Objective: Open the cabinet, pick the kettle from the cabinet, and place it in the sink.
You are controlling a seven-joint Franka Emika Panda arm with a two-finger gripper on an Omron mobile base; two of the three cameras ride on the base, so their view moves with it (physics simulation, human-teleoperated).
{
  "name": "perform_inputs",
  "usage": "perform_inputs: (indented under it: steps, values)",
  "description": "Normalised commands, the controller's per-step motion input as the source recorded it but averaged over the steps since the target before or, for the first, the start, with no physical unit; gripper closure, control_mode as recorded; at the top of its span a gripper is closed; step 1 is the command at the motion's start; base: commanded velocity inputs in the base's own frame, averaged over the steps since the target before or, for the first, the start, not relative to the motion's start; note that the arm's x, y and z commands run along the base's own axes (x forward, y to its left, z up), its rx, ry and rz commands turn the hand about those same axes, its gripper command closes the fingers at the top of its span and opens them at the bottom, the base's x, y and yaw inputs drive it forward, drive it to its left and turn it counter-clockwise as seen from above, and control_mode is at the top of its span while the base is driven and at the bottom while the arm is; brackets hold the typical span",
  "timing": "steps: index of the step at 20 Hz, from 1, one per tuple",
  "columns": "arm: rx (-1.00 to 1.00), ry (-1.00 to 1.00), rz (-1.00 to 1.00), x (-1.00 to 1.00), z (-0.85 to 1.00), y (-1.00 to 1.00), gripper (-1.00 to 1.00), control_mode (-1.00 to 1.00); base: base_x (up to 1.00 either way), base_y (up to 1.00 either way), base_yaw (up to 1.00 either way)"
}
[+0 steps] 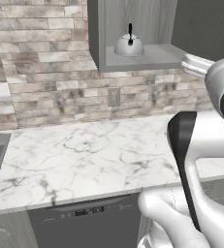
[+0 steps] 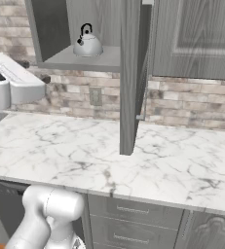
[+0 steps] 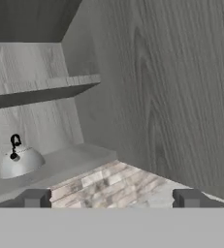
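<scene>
Hand view: gripper (image 3: 111, 198) spread wide and empty, facing the open cabinet (image 3: 147, 97); kettle (image 3: 20, 162) sits far left on its shelf, reachable

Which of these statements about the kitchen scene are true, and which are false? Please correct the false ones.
1. The cabinet door stands open. True.
2. The kettle sits on the marble counter. False: it sits on the cabinet's inner shelf, above the counter.
3. The end effector is shut on the kettle's handle. False: its fingers are wide apart and hold nothing; the kettle is off to one side of it in the hand view.
4. A wall outlet is set in the brick backsplash below the cabinet. True.
5. The kettle lies on its side. False: it stands upright, handle on top.
</scene>
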Motion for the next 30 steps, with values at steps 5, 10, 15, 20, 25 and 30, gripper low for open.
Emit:
perform_inputs:
  steps: [5,10,15,20,25,30]
  values:
    - [-0.08,0.07,0.29,0.19,0.04,0.10,-1.00,-1.00,0.00,0.00,0.00]
    - [-0.02,0.03,0.24,0.26,0.03,-0.03,-1.00,-1.00,0.00,0.00,0.00]
    - [0.00,0.00,0.25,0.36,0.01,0.01,-1.00,-1.00,0.00,0.00,0.00]
    - [0.01,0.02,0.29,0.35,0.12,0.00,-1.00,-1.00,0.00,0.00,0.00]
    - [0.06,0.15,0.27,0.31,0.22,0.08,-1.00,-1.00,0.00,0.00,0.00]
    - [0.02,0.16,0.20,0.29,0.15,0.12,-1.00,-1.00,0.00,0.00,0.00]
